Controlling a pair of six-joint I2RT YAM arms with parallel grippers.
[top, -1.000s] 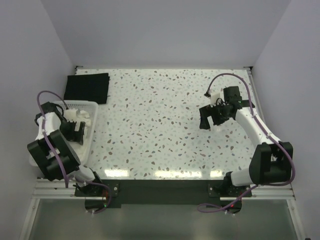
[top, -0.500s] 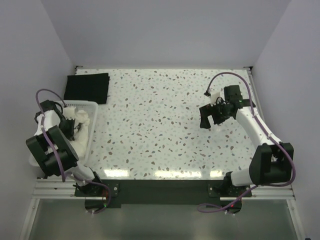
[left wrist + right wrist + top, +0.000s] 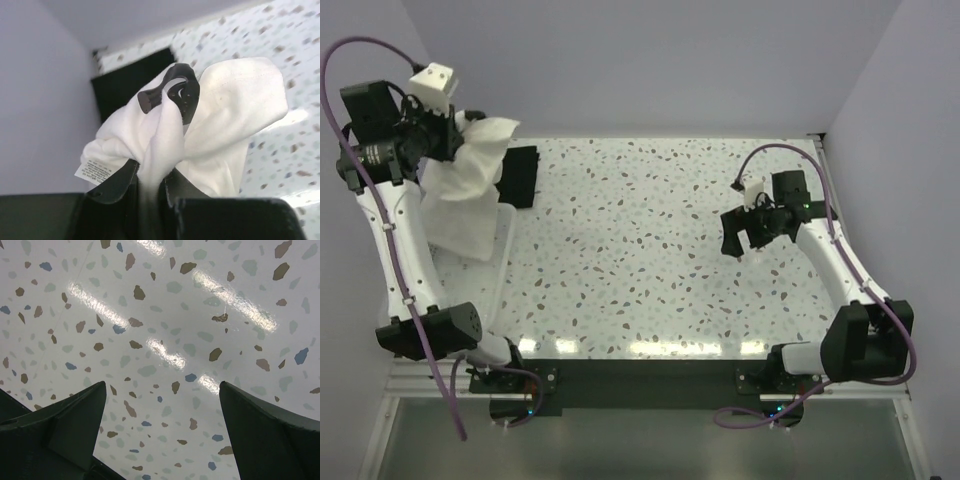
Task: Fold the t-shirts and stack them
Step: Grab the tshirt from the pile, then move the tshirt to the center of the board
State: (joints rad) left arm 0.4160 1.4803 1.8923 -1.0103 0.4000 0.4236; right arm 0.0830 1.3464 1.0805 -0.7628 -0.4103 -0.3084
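Left wrist: left hand (image 3: 169, 100) clamped on bunched cream t-shirt (image 3: 230, 115), held high; care label (image 3: 95, 171) print too small to read. Black t-shirt (image 3: 520, 176) flat at far-left corner of surface (image 3: 640, 260). Right hand (image 3: 162, 390) spread wide, empty.

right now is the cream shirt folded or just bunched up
Bunched, not folded: the cream shirt hangs crumpled from the left gripper, shut on it.

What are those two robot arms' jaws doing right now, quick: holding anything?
The left gripper is closed on the off-white cream cloth t-shirt, which dangles from it.
The right gripper is open, holding nothing.
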